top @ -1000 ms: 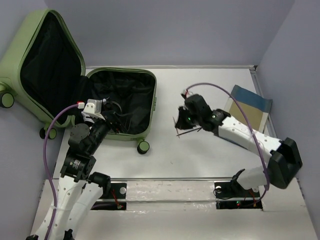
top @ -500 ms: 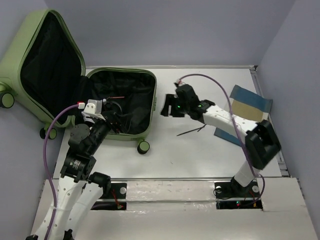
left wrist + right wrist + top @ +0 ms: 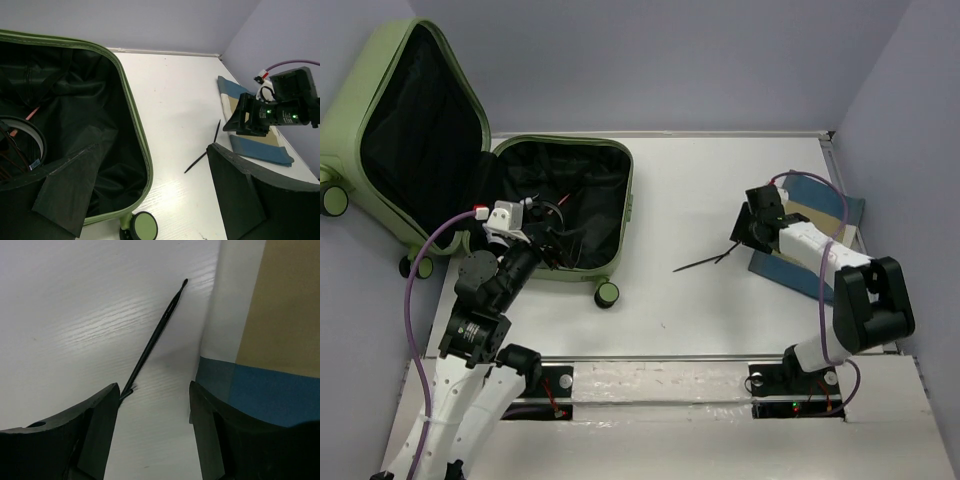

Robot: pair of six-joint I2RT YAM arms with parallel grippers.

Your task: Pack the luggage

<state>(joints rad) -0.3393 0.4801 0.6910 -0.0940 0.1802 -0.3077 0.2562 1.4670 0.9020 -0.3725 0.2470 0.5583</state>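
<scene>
Luggage (image 3: 629, 200) rim below spread left fingers (image 3: 240, 200).

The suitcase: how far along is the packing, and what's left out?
Partly done. The luggage lies open with cables already inside. In hand: nothing yet; the right gripper hangs open over two thin black sticks on the table. Remaining: those sticks and the folded blue-and-tan cloth beside them, then probably closing the lid.

luggage (image 3: 345, 115) shell: smooth plastic | lining (image 3: 575, 195): creased matt cloth | table (image 3: 700, 300): faintly grained, slight sheen | fingers (image 3: 100, 435): matt plastic
</scene>
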